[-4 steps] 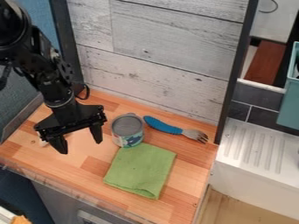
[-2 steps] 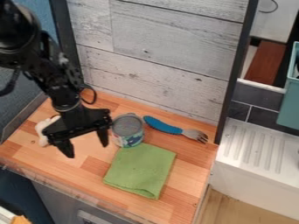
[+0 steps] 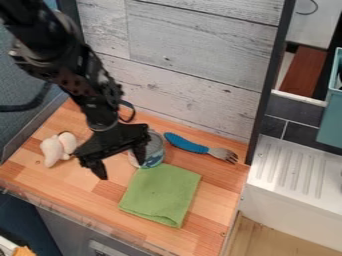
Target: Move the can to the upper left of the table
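A pale toy (image 3: pixel 58 148) lies on the left of the wooden worktop (image 3: pixel 40 176). Rightward, the black gripper (image 3: pixel 120 169) has its jaws wide apart, empty, partly covering an upright can (image 3: pixel 155 150) near the middle; then a green cloth (image 3: pixel 160 195) and blue-handled fork (image 3: pixel 187 144).

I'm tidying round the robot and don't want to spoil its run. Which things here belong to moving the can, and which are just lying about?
Part of the job:
- can, partly behind the claw
- open claw
- wooden table

Just lying about:
- folded green cloth
- blue-handled fork
- whitish object, left side
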You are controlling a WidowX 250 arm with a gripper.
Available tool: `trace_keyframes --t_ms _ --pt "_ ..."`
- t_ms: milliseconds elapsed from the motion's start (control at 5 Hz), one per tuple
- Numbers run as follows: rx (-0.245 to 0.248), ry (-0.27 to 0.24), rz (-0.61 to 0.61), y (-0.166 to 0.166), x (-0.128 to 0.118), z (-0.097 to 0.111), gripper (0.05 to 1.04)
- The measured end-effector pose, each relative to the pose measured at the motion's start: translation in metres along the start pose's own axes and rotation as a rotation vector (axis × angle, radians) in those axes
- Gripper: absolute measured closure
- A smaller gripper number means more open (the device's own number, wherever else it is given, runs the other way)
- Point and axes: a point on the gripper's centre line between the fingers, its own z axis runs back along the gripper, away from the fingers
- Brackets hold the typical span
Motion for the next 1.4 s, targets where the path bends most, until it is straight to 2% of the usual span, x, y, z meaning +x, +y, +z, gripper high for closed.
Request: trace_keyframes --t_ms 200,400,800,1400 --pt "-0.025 0.017 0.019 -0.019 -0.004 -0.014 0.084" --pt "-0.026 0.046 0.05 -0.03 -0.003 -0.032 0.084" --pt "-0.033 0.018 0.101 -0.05 0.011 -0.051 0.084" --pt "0.003 0.009 0.171 -0.055 0.041 -0.068 0.083"
